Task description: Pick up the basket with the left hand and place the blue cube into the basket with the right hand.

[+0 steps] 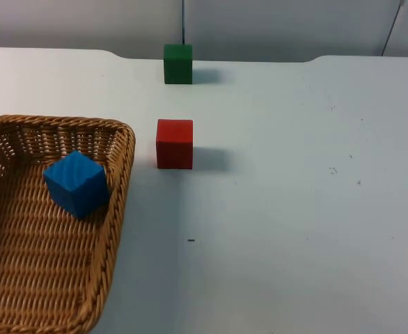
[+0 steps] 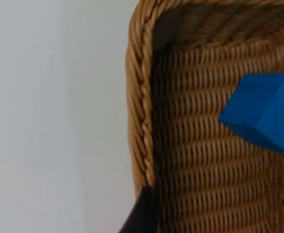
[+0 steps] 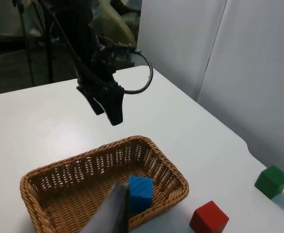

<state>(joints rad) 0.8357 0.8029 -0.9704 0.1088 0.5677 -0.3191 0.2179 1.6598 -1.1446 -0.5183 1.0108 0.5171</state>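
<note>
The blue cube [image 1: 77,184] is already sitting inside the wicker basket [image 1: 118,202], tilted up on one edge near the far right corner of the weave. The basket is resting on the white table [image 1: 294,209] at the near left side, so by my read the drop is done and what's left is really the basket side of things.

The left gripper [image 3: 109,103] is hanging in the air above and behind the basket, clear of it — fingers looking part open with nothing in them. In its own wrist view one black fingertip [image 2: 143,213] is sitting right by the braided rim. The right gripper [image 3: 114,208] is hovering over the near rim, roughly above the cube, and I can't tell how its fingers are standing.

Handling guess: the basket is looking light and stiff-ish with a bit of flex. The thick braided rim is the obvious place to pinch, since the sloped walls would slip. The cube looks light, hard and smooth, and it could slide around if the basket is tipped.

Red cube [image 1: 174,143] and green cube [image 1: 178,64] are just sitting off to the right, well apart from it.
</note>
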